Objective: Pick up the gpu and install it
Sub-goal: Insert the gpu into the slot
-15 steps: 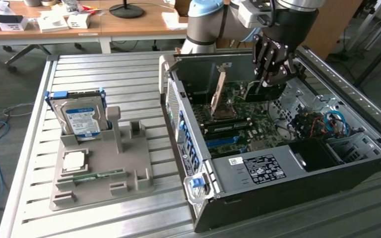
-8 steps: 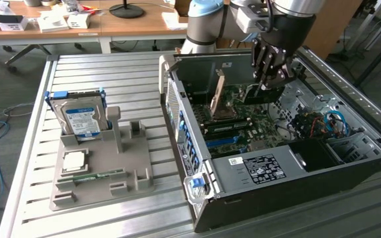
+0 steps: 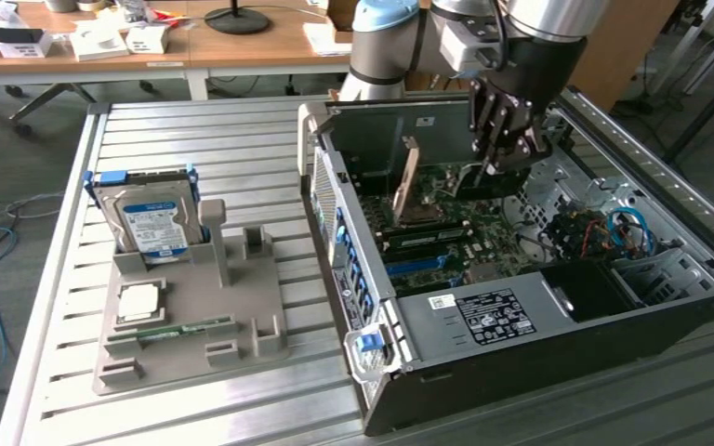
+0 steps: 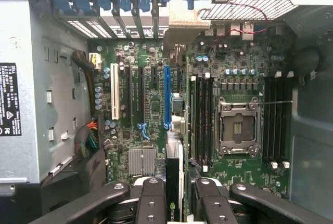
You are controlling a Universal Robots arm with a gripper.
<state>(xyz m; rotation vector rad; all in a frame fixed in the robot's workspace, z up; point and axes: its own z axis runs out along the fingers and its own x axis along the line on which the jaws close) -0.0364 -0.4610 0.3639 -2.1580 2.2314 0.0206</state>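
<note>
the gpu (image 4: 174, 164) is gripped on its thin edge by the closed claw (image 4: 178, 198), up around the open top of the computer case (image 3: 482, 372), higher than the long blue slot (image 4: 167, 96). if it is pushed down off line (or tipped), the slot could be missed and the board (image 4: 151, 104) scraped.

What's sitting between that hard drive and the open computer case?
In the exterior view, grey upright posts stand between the hard drive and the computer case, then a strip of bare slatted table.
</note>
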